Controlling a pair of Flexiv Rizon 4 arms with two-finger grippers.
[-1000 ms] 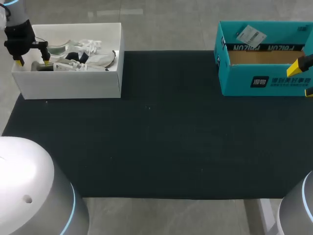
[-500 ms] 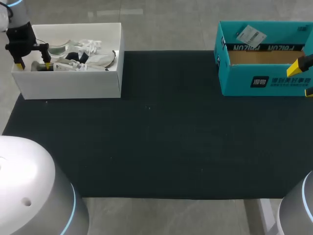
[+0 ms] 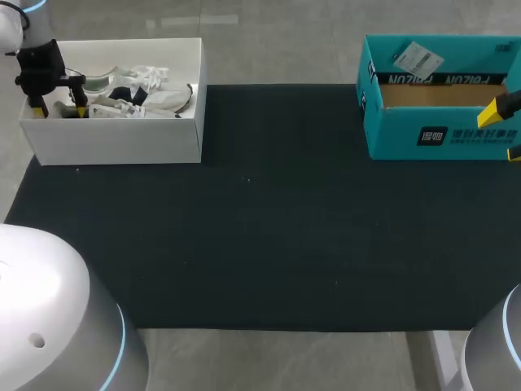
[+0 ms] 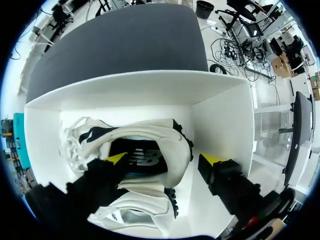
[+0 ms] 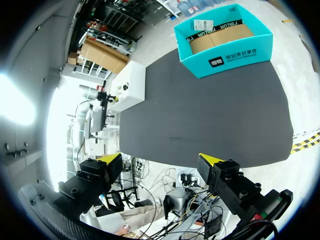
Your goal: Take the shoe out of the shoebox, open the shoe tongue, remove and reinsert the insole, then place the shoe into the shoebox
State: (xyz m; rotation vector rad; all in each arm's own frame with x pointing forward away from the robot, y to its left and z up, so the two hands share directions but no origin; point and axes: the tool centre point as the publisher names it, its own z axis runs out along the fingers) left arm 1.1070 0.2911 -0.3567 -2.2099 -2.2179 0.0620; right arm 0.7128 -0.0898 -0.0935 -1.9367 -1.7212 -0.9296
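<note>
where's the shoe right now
In the head view, the shoe lies in the white box at the table's far left, the left pincer over one end.

Left gripper (image 3: 59,110) lower, deeper inside shoebox (image 3: 114,140).

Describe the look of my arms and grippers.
Both arms have glossy white rounded housings with a thin blue ring: left arm, right arm. The left gripper and right gripper are black and blocky, each with two fingers and bright yellow tips.
</note>
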